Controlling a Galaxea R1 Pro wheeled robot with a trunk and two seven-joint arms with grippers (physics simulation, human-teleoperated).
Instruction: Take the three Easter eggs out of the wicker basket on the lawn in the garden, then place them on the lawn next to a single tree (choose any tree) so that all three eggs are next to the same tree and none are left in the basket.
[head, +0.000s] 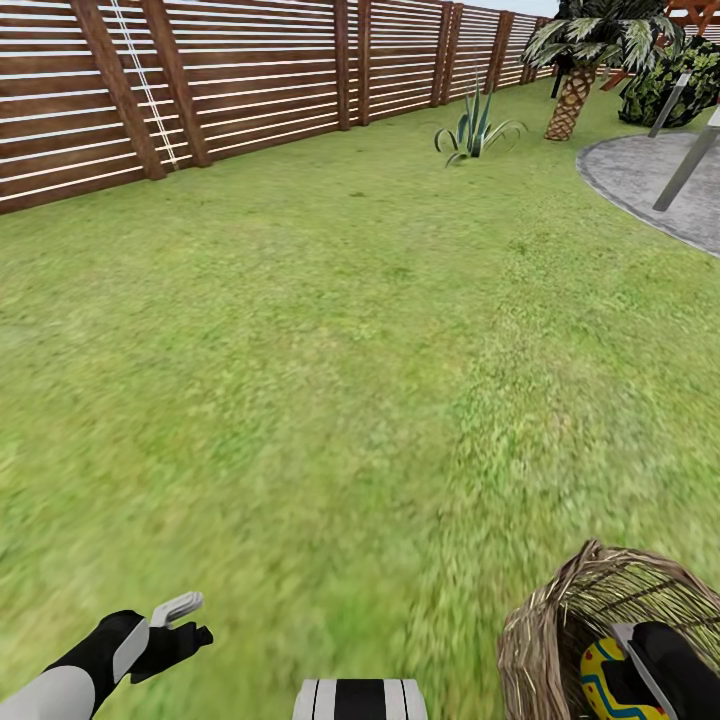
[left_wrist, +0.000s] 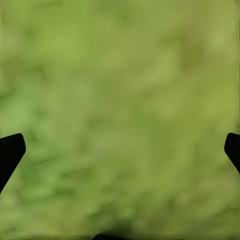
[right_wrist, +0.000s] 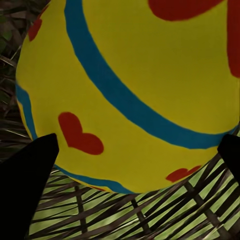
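The right end effector (head: 640, 665) is lowered into the wicker basket (head: 560, 610), fingers spread around an Easter egg (right_wrist: 135, 95), not clamped. The left end effector (head: 175, 625) is held open and empty over the lawn (head: 330, 350).

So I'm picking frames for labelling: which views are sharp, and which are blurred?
Head view: fence crisp, the lawn smeared and soft nearer the robot. Left wrist view: grass all blur, no blades visible. Right wrist view: the Easter egg looms large, its edges fairly sharp, and the wicker basket weave is clear.
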